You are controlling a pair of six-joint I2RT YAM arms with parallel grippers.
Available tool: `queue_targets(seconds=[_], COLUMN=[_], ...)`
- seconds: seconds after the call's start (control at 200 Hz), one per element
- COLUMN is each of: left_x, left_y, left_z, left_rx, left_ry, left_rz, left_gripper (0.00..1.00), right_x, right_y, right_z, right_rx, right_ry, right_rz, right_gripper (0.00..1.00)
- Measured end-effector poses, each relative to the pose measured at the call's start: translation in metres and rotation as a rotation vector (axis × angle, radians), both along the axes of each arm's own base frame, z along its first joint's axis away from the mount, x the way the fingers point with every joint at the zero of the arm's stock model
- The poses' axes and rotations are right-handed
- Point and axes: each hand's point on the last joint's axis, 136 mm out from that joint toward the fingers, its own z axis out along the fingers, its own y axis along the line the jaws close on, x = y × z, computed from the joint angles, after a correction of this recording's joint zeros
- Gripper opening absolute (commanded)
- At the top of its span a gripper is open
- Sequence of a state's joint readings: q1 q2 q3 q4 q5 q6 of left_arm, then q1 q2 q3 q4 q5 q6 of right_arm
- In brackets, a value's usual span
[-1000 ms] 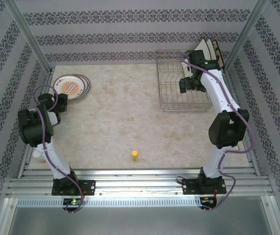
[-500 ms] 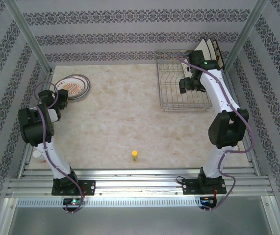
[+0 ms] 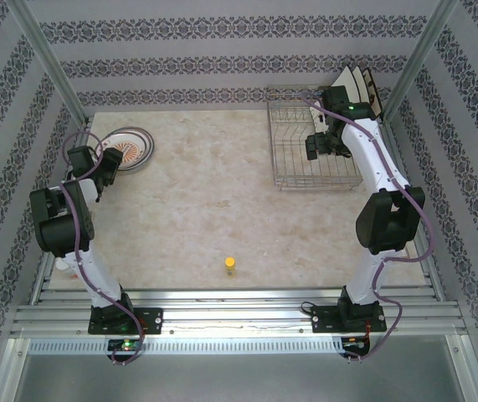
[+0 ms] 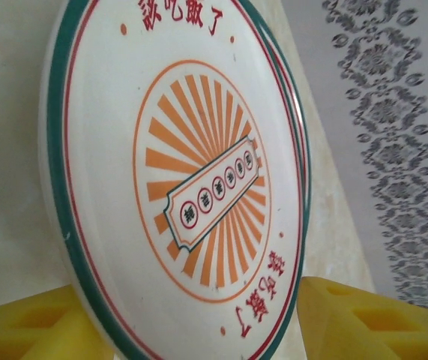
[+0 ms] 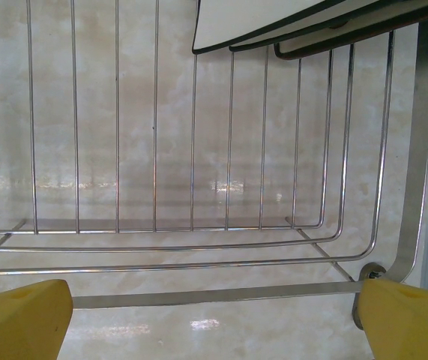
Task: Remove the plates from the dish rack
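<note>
1. Location: the round plates (image 3: 126, 146) lie stacked flat and face up at the far left of the bench (image 3: 205, 201); the square plates (image 3: 357, 84) stand on edge, leaning together, at the far end of the dish rack (image 3: 277, 159).
2. Left gripper (image 3: 109, 162): at the near rim of the stack; the wrist view shows its fingers (image 4: 26, 326) parted to either side of the top plate (image 4: 191, 172) and not clamped on it; judged open and empty.
3. Right gripper (image 3: 316, 151): above the rack wires (image 5: 191, 225), jaws spread wide, holding nothing; its fingers (image 5: 408, 319) point down at the empty wires and rim of the rack.
4. Handling, as judgement: the square plates look rigid, smooth and glazed, so probably slippery in a pinch; moderately heavy for their span; likely to chip against the wires or each other; material cannot be confirmed.
5. Hold, as judgement: take the nearest plate by an upper edge, pinching across its thickness; the close lean leaves little finger room; lift straight up, clear of the tines, before tilting.
</note>
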State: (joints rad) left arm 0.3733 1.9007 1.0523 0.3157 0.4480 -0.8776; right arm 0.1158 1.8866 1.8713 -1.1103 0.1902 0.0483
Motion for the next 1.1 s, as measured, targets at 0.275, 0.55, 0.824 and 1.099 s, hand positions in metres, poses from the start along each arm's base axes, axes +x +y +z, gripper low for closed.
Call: queue_targets(seconds=[0.275, 0.55, 0.824, 1.099], left_x=[-0.005, -0.012, 0.008, -0.008], left_y=[-0.008, -0.011, -0.05, -0.122], left_z=[0.003, 0.008, 0.088, 0.135], left_rx=[0.212, 0.399, 0.601, 0.712], left_ry=[0.137, 0.261, 0.286, 0.344], left_rz=[-0.06, -0.145, -0.401, -0.717], left_gripper=[0.82, 0.97, 1.0, 1.0], right_x=[0.001, 0.001, 0.0, 0.024], right_y=[0.0, 0.0, -0.007, -0.044], right_z=[0.0, 0.003, 0.015, 0.076], right_rx=[0.0, 0.005, 0.059, 0.066], right_ry=[-0.004, -0.011, -0.04, -0.203], right_rz=[0.0, 0.003, -0.013, -0.084], right_gripper=[0.98, 0.98, 0.98, 0.98])
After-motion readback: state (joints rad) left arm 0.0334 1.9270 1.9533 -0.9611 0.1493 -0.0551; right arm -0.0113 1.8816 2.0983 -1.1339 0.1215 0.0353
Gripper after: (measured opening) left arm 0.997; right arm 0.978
